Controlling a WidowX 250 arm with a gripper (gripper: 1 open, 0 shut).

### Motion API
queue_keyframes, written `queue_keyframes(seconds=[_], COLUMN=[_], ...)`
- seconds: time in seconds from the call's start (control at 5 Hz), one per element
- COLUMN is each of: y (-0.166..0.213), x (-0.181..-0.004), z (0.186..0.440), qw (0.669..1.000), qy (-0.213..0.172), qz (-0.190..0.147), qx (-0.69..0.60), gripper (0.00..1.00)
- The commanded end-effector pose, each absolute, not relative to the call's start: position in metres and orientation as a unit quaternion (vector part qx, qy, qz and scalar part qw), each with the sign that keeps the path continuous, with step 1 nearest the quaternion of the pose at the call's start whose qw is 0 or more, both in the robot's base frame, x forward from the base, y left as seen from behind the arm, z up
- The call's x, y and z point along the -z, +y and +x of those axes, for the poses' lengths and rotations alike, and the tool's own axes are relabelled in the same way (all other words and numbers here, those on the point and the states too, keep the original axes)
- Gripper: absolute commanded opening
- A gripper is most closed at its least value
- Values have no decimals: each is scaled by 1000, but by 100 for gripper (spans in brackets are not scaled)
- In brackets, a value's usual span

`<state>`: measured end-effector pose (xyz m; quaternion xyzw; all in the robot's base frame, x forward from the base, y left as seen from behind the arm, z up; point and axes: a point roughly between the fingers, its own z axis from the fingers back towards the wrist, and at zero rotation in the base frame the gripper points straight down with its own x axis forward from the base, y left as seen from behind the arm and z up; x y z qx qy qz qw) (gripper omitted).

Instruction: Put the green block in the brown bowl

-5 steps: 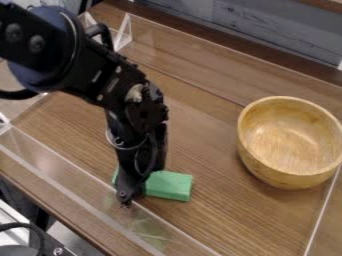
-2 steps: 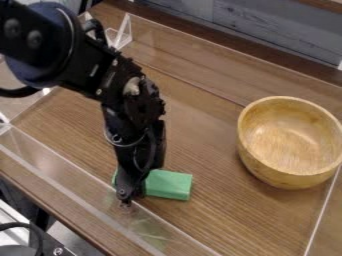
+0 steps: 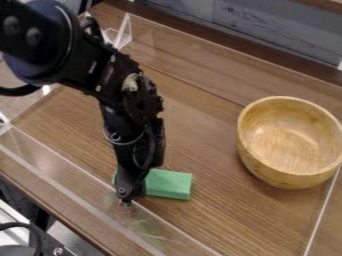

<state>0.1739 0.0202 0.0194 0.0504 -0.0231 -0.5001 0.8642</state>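
Fingers closed on green block, one end of it between them, rest sticking out to the right in view. Block in same spot on table as in earlier frames; bowl same too. Only change: arm tilted a touch differently, upper part shifted slightly, fingertips about where they were.

Edges: block lies near the table's front edge, just beside the clear panel that runs along it, lower left. Open wood to the right of the block and up behind the arm. Brown bowl well apart, off to the right and farther back, near the right side; bare table between. Wall behind, gray planks.

Block: flat, bright green, matte, rectangular, lying flat, left end hidden by fingers. Bowl: light wood, round, thick rim, upright, nothing visible inside.
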Motion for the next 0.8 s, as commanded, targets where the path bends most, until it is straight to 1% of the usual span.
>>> queue_keyframes(seconds=[0.0, 0.6], y=[23, 9], x=[-19, -19], z=[170, 177], qw=[872, 882], qy=[-15, -25], qz=[39, 24], qx=[488, 471], gripper=[0, 0])
